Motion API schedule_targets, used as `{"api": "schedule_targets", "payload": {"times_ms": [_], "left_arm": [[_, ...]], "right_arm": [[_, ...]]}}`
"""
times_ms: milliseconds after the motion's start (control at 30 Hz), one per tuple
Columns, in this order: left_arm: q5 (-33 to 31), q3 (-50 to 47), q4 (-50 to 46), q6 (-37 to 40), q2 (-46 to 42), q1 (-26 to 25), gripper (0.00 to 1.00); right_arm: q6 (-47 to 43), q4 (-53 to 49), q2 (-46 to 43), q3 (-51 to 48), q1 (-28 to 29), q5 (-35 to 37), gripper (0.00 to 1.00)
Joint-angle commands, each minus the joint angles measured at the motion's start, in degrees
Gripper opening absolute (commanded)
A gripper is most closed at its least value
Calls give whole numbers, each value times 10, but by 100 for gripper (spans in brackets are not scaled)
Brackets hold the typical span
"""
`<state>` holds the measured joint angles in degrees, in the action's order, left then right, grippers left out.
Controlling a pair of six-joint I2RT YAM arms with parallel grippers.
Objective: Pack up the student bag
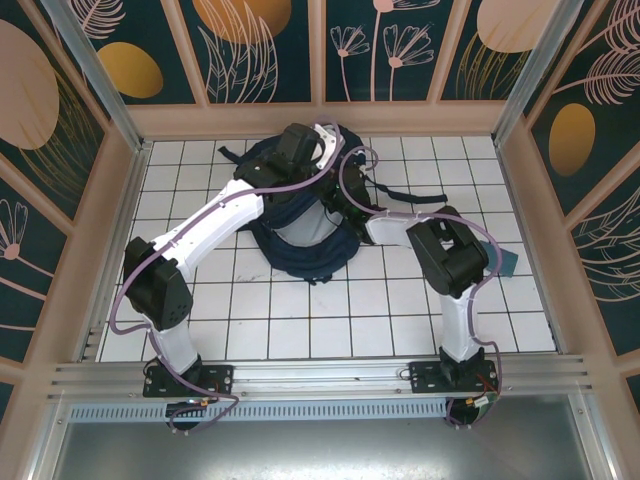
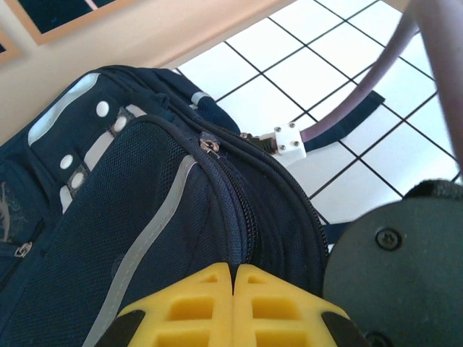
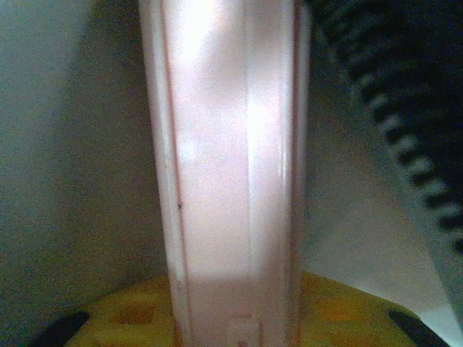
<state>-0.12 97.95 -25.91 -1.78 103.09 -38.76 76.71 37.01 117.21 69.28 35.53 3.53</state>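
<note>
scene: navy backpack (image 1: 300,258) lies upper centre of the overhead view on the white-tiled counter (image 1: 400,330) | left tool (image 2: 233,273): yellow fingers closed tight together, bottom centre of frame, just over the backpack's zipper (image 2: 242,210) | right tool (image 3: 231,322): gripping a pale pink case (image 3: 231,144), upright mid-frame

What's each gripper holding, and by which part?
The right gripper clamps a pink case by its near end. The left gripper is shut at the backpack zipper; whether it pinches anything is unclear.

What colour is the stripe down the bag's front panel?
Light grey stripe on the navy student bag; clearest in the left wrist view.
</note>
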Motion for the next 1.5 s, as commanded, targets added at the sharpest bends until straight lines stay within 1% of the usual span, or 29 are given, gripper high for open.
{"api": "schedule_targets", "payload": {"times_ms": [0,33,133,200,233,300,367,400,500,700,833,900,967,1033,1067,1133,1167,1200,1233,1267,1333,1367,1433,1467], "left_arm": [[52,34,88,-23,-13,-17,0],[52,34,88,-24,-13,-17,0],[48,34,88,-28,-13,-17,0],[42,34,87,-28,-13,-17,0],[38,34,86,-28,-13,-17,0],[32,34,85,-28,-14,-17,0],[23,35,84,-29,-12,-17,0],[19,36,85,-28,-12,-17,0],[5,36,87,-27,-13,-17,0],[-4,32,88,-30,-7,-17,0],[-5,12,97,-35,-10,-17,0],[1,1,103,-36,-10,-17,0],[14,-3,104,-36,-6,-18,0],[18,-4,101,-38,-2,-17,0],[19,-4,98,-40,1,-17,0],[23,-3,88,-47,3,-17,1],[22,-3,83,-57,4,-17,12],[18,-6,80,-68,2,-17,24],[9,-13,79,-82,-2,-16,39],[2,-22,80,-98,-7,-15,50],[6,-45,84,-126,-21,-7,64],[10,-60,86,-143,-30,-1,68],[13,-96,93,-172,-46,14,74],[6,-118,97,-182,-70,22,77]], "right_arm": [[48,47,43,58,13,75,33],[58,29,52,73,13,72,38],[77,-44,58,104,11,54,63],[83,-79,41,96,10,35,79],[85,-91,29,86,9,26,83],[87,-122,-1,62,6,-6,86],[82,-148,-34,39,3,-24,86],[82,-166,-47,30,0,-49,85],[79,-199,-90,-5,-10,-108,80],[103,-165,-157,-92,-23,-234,64],[117,-151,-207,-160,-24,-292,49],[116,-143,-235,-192,-24,-302,47],[91,-160,-269,-216,-25,-303,46],[62,-197,-312,-235,-29,-292,46],[43,-231,-336,-245,-32,-280,46],[2,-289,-388,-266,-38,-240,46],[-20,-322,-415,-275,-39,-213,48],[-41,-354,-437,-281,-56,-188,50],[-69,-389,-456,-282,-63,-160,53],[-100,-424,-469,-280,-71,-137,55],[-160,-468,-482,-270,-81,-117,62],[-183,-485,-483,-262,-84,-116,65],[-211,-490,-482,-251,-80,-131,69],[-214,-478,-478,-248,-77,-149,70]]}}
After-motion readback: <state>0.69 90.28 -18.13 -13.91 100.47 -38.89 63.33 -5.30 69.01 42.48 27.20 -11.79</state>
